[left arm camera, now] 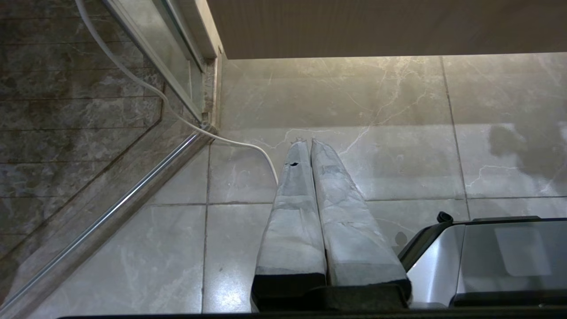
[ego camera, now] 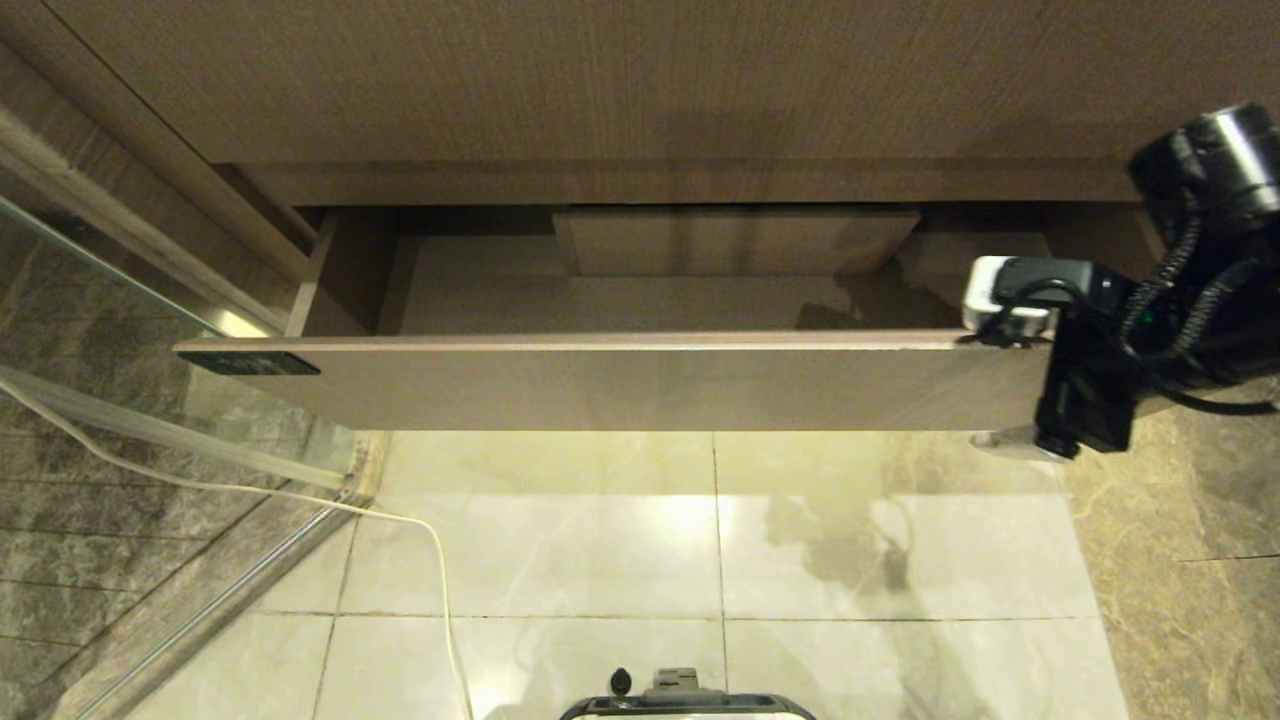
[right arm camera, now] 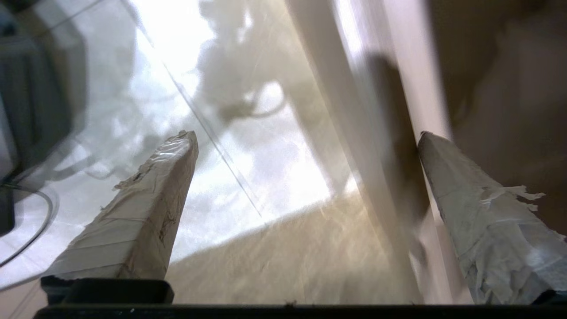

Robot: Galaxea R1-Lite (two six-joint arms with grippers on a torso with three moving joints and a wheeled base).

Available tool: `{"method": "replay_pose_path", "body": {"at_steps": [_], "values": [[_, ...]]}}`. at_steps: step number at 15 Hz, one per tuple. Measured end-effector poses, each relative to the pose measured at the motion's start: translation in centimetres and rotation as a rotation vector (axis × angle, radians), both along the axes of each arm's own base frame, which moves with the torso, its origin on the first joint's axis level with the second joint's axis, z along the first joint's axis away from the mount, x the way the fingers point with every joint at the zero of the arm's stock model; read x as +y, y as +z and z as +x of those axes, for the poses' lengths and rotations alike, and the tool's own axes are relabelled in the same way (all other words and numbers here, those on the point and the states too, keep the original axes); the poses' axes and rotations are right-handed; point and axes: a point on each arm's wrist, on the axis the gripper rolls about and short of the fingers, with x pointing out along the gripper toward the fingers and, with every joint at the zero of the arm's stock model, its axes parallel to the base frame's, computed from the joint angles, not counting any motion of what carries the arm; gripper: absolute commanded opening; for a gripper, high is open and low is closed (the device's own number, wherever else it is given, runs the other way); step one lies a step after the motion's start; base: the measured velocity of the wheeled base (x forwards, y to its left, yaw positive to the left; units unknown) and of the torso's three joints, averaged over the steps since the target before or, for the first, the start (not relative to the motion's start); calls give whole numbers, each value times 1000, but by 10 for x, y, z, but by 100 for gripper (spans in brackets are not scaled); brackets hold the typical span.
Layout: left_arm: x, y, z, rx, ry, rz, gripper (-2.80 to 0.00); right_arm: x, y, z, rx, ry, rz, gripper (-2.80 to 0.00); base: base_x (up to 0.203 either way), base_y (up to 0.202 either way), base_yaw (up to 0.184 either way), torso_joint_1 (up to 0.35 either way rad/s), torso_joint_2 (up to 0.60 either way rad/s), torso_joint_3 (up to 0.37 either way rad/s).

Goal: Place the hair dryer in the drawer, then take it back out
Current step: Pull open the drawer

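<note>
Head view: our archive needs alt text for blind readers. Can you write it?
An open, light wood-grain drawer juts from a cabinet over a glossy tiled floor, its visible inside bare except for a boxed cutout at the back. The black right arm reaches in at the drawer's right end, the right gripper in front of its front panel.

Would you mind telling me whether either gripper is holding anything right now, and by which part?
Nothing is held. The right gripper is open and empty at the drawer front; the left gripper is shut on nothing.
</note>
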Motion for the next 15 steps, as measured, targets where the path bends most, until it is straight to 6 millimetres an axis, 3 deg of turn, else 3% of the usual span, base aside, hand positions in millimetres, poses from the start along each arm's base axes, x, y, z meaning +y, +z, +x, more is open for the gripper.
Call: {"method": "replay_pose_path", "body": {"at_steps": [4,7,12,15], "values": [[0,0,0,0,1,1,-280,-25,16,-80,-18,-24,29,0,0,0,0,0,0,0],[0,0,0,0,0,0,-280,-39,8,-130,-28,-37,67,0,0,0,0,0,0,0],[0,0,0,0,0,0,-280,-56,-8,-179,-65,-227,307,0,0,0,0,0,0,0],[0,0,0,0,1,1,-280,-61,-23,-196,-100,-329,391,0,0,0,0,0,0,0]]}}
